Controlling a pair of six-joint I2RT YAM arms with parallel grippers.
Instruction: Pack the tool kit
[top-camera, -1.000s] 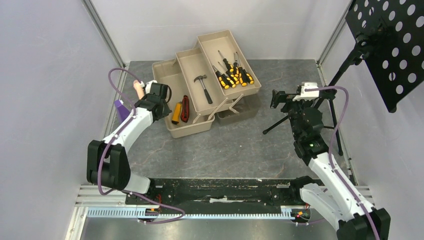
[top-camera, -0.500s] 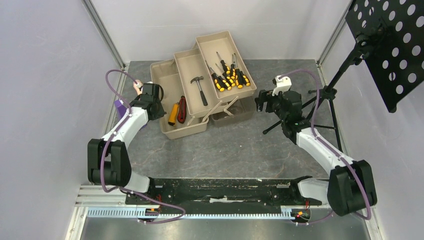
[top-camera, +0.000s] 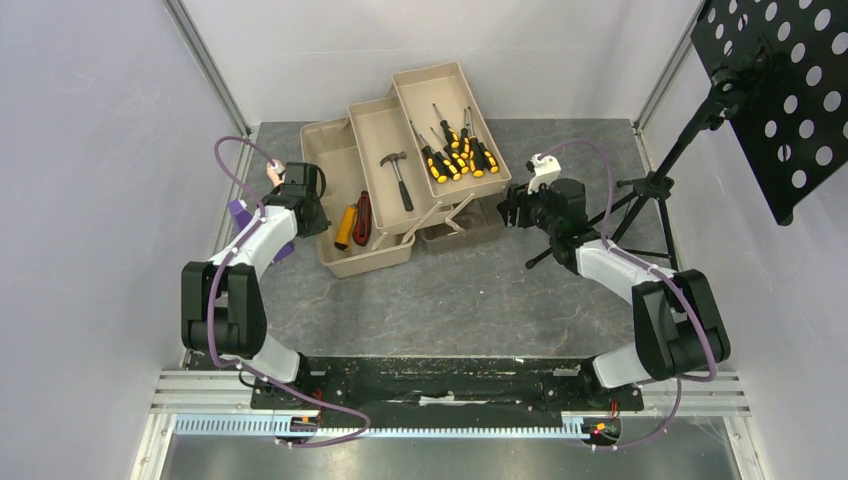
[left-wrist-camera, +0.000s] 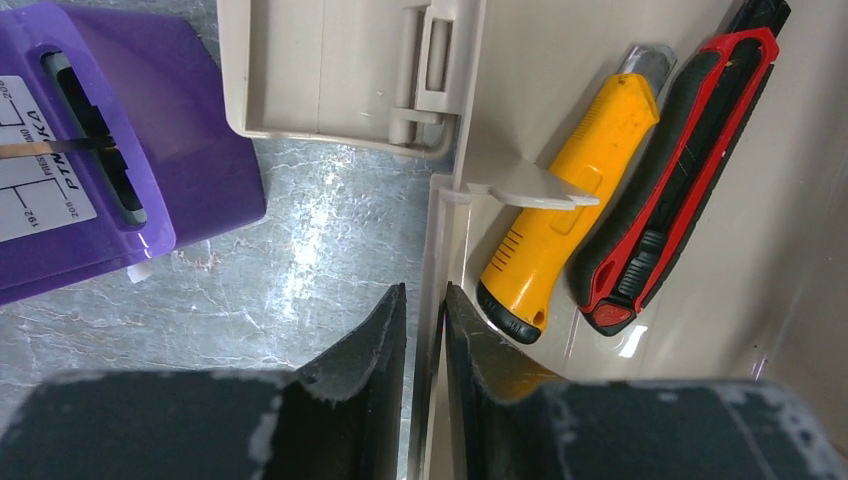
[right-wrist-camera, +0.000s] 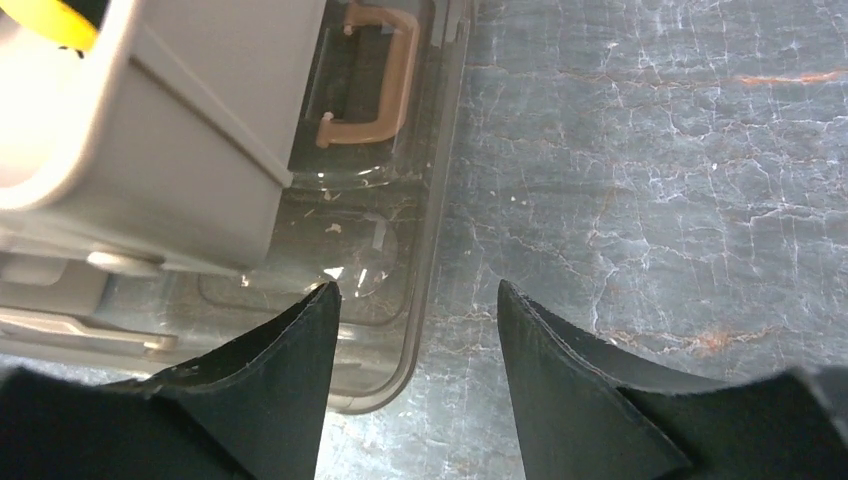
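Observation:
The tan toolbox (top-camera: 322, 152) stands open with its trays folded out. The hammer (top-camera: 400, 178) lies in the middle tray, several yellow-and-black screwdrivers (top-camera: 455, 150) in the far tray. A red-black utility knife (top-camera: 366, 217) and a yellow knife (top-camera: 345, 227) lie in the base; both knives also show in the left wrist view, the red-black one (left-wrist-camera: 680, 170) and the yellow one (left-wrist-camera: 545, 240). My left gripper (top-camera: 318, 222) is shut on the base's left wall (left-wrist-camera: 437, 230). My right gripper (top-camera: 503, 212) is open; the translucent lid's edge (right-wrist-camera: 435, 230) lies between its fingers, near the pinkish handle (right-wrist-camera: 365, 80).
A purple block (top-camera: 240, 212) and a beige rod (top-camera: 272, 172) lie left of the toolbox; the block also shows in the left wrist view (left-wrist-camera: 90, 150). A black tripod (top-camera: 650, 190) with a perforated panel (top-camera: 790, 80) stands at the right.
My right arm has swung left, bringing its open gripper to the toolbox's right lid. The toolbox has shifted slightly left. My left gripper stays by the wall.

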